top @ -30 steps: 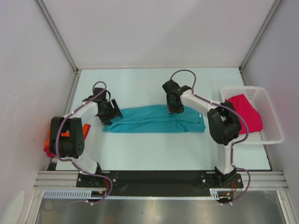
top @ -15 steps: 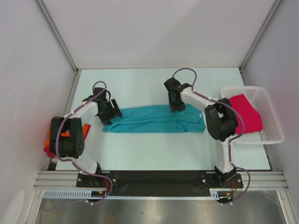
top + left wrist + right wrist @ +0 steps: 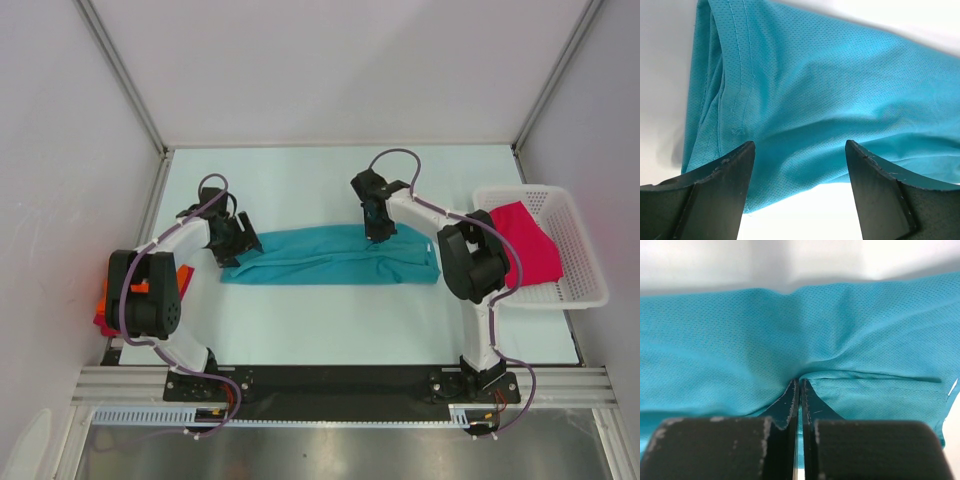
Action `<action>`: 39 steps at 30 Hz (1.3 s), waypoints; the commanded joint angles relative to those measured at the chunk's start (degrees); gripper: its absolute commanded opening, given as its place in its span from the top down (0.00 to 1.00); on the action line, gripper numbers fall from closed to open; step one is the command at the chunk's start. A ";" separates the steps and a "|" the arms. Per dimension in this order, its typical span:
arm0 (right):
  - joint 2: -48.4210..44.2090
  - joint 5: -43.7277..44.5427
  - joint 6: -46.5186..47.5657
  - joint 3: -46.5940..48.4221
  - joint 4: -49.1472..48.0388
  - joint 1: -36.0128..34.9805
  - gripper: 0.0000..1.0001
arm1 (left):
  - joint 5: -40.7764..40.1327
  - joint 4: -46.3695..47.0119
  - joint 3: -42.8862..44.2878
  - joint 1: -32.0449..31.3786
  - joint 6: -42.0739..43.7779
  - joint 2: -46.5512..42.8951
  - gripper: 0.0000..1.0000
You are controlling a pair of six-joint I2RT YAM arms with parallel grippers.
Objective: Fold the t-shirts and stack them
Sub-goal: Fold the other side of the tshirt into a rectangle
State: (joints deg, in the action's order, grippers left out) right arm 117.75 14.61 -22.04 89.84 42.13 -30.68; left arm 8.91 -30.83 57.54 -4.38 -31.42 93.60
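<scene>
Teal t-shirt (image 3: 320, 258) lies across the middle of the pale table (image 3: 330, 330), already folded lengthwise into a long narrow band running left to right. It is not yet folded into a compact packet, and it is not on any stack.

At the band's left end, the left tool (image 3: 236, 250) sits low with its jaws wide apart. The wrist view shows the hemmed edge of the cloth between the two dark fingers (image 3: 720, 190), with nothing gripped.

In the middle of the band's width, right of centre, the right tool (image 3: 378, 233) has its jaws pressed together. Up close, the teal cloth puckers into their tips, so they appear to pinch a thin fold of it.

A magenta-pink t-shirt (image 3: 525, 245) lies loosely crumpled in the white basket (image 3: 590, 292) at the right of the frame, not yet folded. At the left edge, mostly hidden behind the left arm, orange cloth (image 3: 184, 274) and dark red cloth (image 3: 103, 324) show. These are probably two more shirts, lying in a stack.

The task looks to be partway through: one shirt is half folded, at least one is waiting, and a stack shows at the left edge.
</scene>
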 commanded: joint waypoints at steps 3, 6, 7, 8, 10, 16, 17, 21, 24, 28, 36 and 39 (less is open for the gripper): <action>-4.72 1.82 -0.11 -0.81 -0.29 -0.44 1.00 | -0.38 0.16 1.88 -0.28 1.10 -2.28 0.22; -5.60 2.26 -0.19 -1.51 -0.29 -0.61 1.00 | -0.47 0.07 1.79 -0.19 1.10 -2.37 0.22; -6.13 2.35 -0.19 -1.77 -0.29 -0.87 1.00 | -0.38 0.07 1.79 -0.28 1.10 -2.46 0.21; -6.48 2.53 -0.28 -1.86 -0.29 -1.05 1.00 | -0.47 0.15 1.79 -0.19 1.10 -2.46 0.22; -7.53 3.40 -0.37 -2.30 0.23 -1.40 1.00 | -0.47 0.15 1.79 -0.28 1.10 -2.55 0.22; -11.14 5.43 -1.95 -4.58 1.99 -3.42 1.00 | -0.47 -0.20 1.79 -0.28 1.19 -2.99 0.22; -12.45 5.51 -2.39 -5.11 2.25 -4.38 1.00 | -0.38 -0.20 1.79 -0.28 1.27 -3.16 0.22; -15.97 6.48 -5.46 -8.89 3.57 -7.11 1.00 | -0.29 -0.55 2.05 -0.28 1.45 -3.86 0.22; -18.69 6.66 -7.74 -12.49 4.01 -9.13 1.00 | -0.12 -0.72 1.79 -0.28 1.45 -4.30 0.21; -20.63 6.49 -10.21 -17.50 3.93 -10.72 1.00 | 0.32 -0.55 1.44 -0.28 1.62 -4.57 0.22; -19.14 6.65 -11.09 -19.28 3.14 -11.77 0.74 | 0.67 -0.11 0.73 -0.19 1.54 -4.39 0.22; -17.30 8.85 -9.69 -14.81 3.83 -11.69 0.67 | 0.76 -0.11 0.91 -0.19 1.54 -4.48 0.22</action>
State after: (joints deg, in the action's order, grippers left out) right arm 99.11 19.66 -31.88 69.14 46.00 -42.11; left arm 9.17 -31.29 57.54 -4.38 -30.94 91.46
